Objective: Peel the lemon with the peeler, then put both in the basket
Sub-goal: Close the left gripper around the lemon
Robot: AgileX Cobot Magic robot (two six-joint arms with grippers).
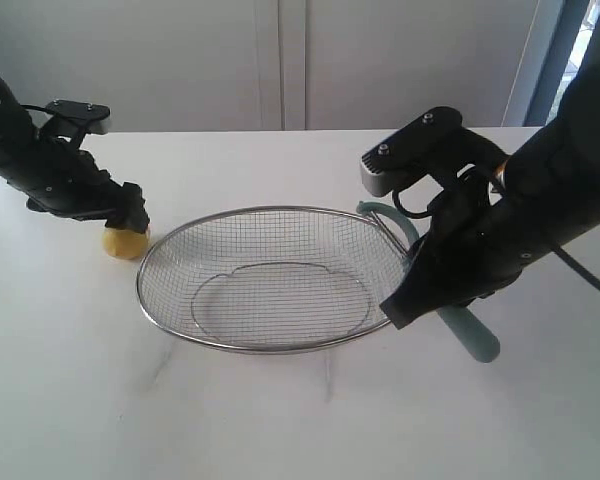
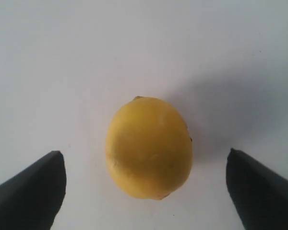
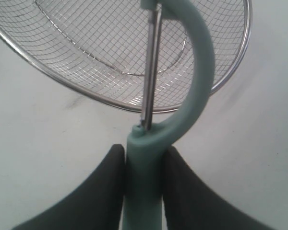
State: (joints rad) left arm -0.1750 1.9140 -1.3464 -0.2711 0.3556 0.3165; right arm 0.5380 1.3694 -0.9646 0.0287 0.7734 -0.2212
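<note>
The yellow lemon (image 1: 126, 243) rests on the white table just left of the wire basket (image 1: 160, 250). In the left wrist view the lemon (image 2: 149, 147) lies between my left gripper's (image 2: 146, 191) two dark fingers, which stand wide apart and clear of it; no sticker shows. My left gripper (image 1: 130, 215) hangs right over the lemon. My right gripper (image 3: 145, 155) is shut on the teal peeler (image 3: 149, 167) at its handle. The peeler's curved head (image 1: 392, 218) reaches over the basket's right rim (image 3: 105, 101), and its handle end (image 1: 477, 340) sticks out below the right arm.
The white table (image 1: 300, 420) spreads all round the basket. A pale wall stands behind the table's back edge (image 1: 280, 132). The bulky right arm (image 1: 520, 220) hides the table to the right of the basket.
</note>
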